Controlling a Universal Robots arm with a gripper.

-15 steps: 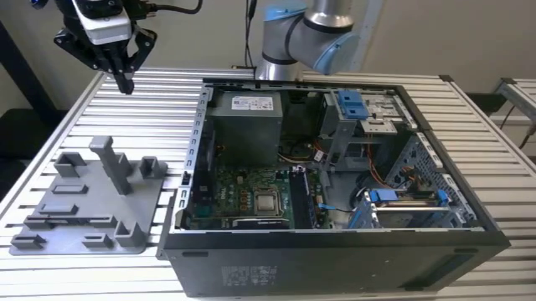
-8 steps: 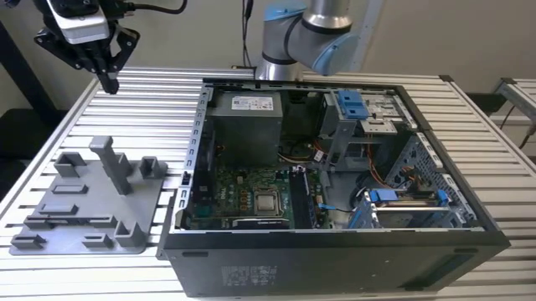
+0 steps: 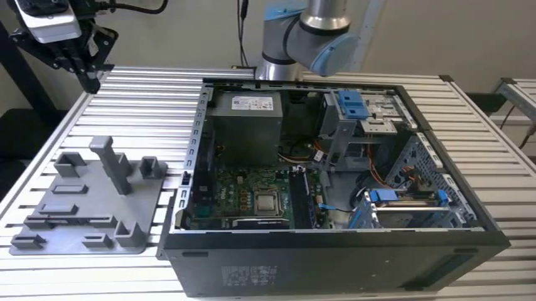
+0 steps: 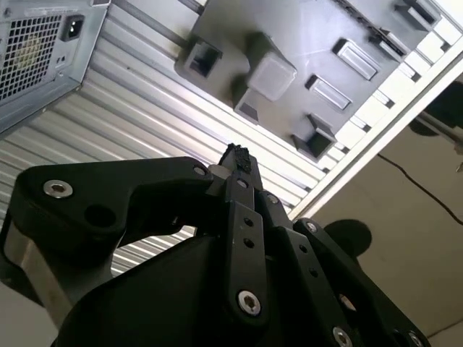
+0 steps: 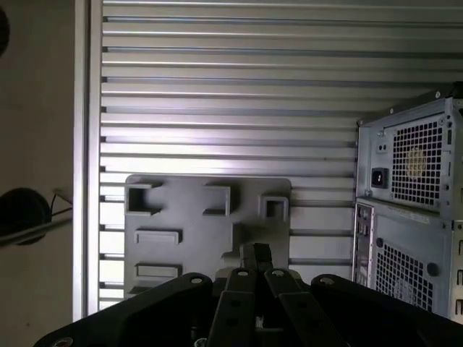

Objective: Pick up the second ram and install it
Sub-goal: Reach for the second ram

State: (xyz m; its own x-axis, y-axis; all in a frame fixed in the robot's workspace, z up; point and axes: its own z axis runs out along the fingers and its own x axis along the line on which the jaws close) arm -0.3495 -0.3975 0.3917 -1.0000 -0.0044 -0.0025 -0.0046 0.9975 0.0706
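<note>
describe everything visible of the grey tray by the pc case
The grey tray looks like matte moulded plastic: a flat rectangular slab with low blocks, slotted holders and one tall upright post. It lies flat on the slatted metal table, at the exterior view's left of the open computer case, close beside it.

- A slatted aluminium table (image 3: 142,100) spans the workspace, and its ribs catch bright light.
- A plain beige wall (image 3: 435,31) stands behind it.
- In the first wrist view, a pale floor (image 5: 36,108) lies past the table's edge.
- Another slatted surface (image 3: 521,94) sits at the exterior view's right.
</note>
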